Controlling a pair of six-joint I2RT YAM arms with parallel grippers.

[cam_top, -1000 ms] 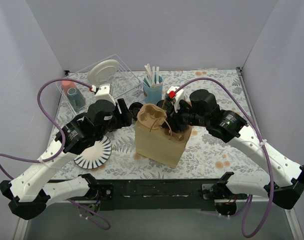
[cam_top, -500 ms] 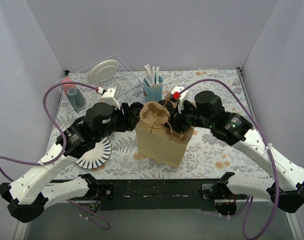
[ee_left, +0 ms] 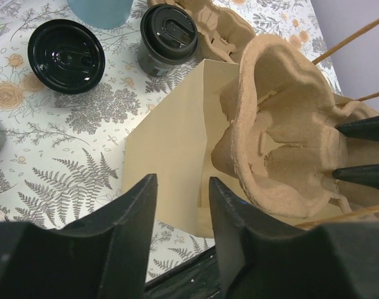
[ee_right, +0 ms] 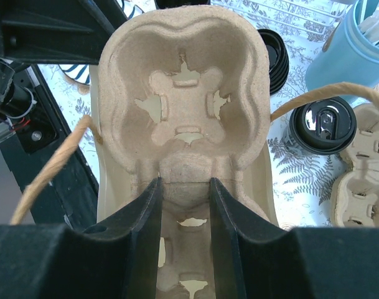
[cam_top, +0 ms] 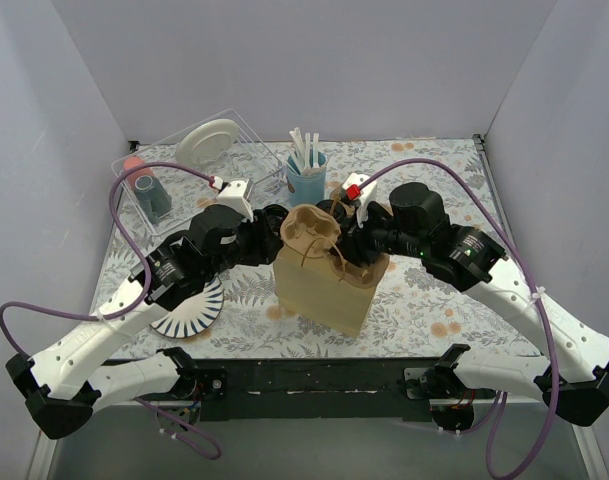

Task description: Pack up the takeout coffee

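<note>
The takeout coffee [ee_left: 168, 37] [ee_right: 323, 124], a small black cup with a sip lid, stands on the table behind the brown paper bag [cam_top: 319, 285] [ee_left: 170, 149]. My right gripper [ee_right: 185, 182] [cam_top: 346, 232] is shut on the middle ridge of a pulp cup carrier [ee_right: 183, 81] [cam_top: 306, 228], which stands on end in the bag's mouth. My left gripper [ee_left: 183, 179] [cam_top: 276, 228] hangs at the bag's left rim, its jaws apart with the bag's wall showing between them. From above, the coffee is mostly hidden behind the carrier.
A second pulp carrier [ee_left: 220, 18] [ee_right: 363, 180] lies beside the coffee. A loose black lid [ee_left: 66, 55] lies left of it. A light blue cup with white sticks [cam_top: 306, 180] stands behind. A white wire dish rack is at the back left and a striped plate [cam_top: 189, 305] at the front left.
My left gripper has moved right to the bag's rim and its jaws have narrowed. The right arm shifted slightly with the carrier early on, then held still.
</note>
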